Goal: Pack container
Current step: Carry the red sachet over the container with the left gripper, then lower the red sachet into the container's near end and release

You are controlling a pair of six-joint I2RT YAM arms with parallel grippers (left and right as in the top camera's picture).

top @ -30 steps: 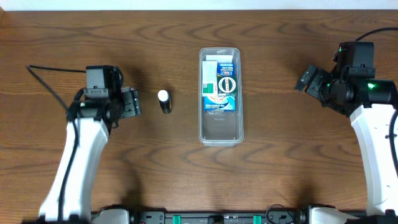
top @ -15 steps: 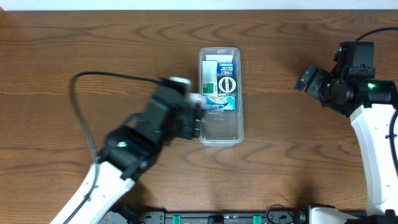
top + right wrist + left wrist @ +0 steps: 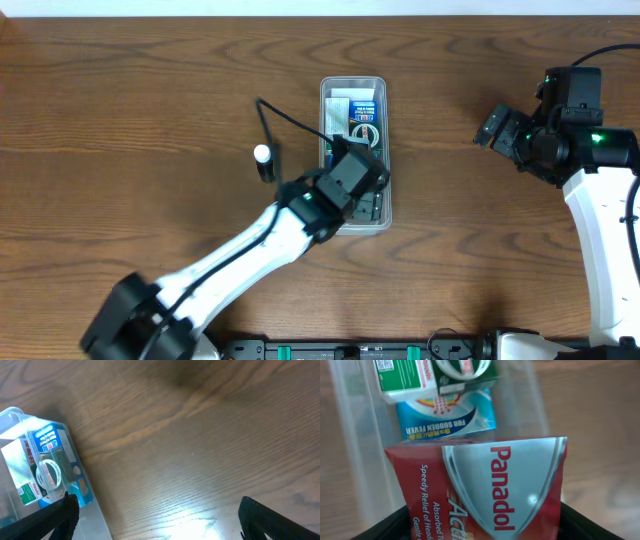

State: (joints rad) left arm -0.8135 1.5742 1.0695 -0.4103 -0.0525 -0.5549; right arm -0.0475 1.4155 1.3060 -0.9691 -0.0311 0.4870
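Fingers (image 3: pixel 600 527) of the left gripper (image 3: pixel 366 197) pinching a red Panadol box (image 3: pixel 480 485) by its two sides, printed face up, at the near end of the container (image 3: pixel 324 120); over the tub or down inside it, cannot tell. Just beyond the held box, lying flat in the container, a blue-and-white box (image 3: pixel 447 415) with fever wording on it. Farther in, toward the far end, a green-and-white box (image 3: pixel 405 377) partly over the blue one, and beside it a dark green box with a white ring (image 3: pixel 455 374) on its face, printed or loose, cannot tell. Container itself clear, long and narrow, set at the middle of the wooden table (image 3: pixel 120 100), long side running away from the robot, between the two arms. Left of it, near but not touching, a small dark bottle (image 3: pixel 264 162) with a white cap. Well off to the right, above bare wood, the right gripper (image 3: pixel 497 128) with fingers spread wide and nothing between them. By count: one container, four boxes told apart with three inside and one in the grip, one ring, one bottle, two grippers.
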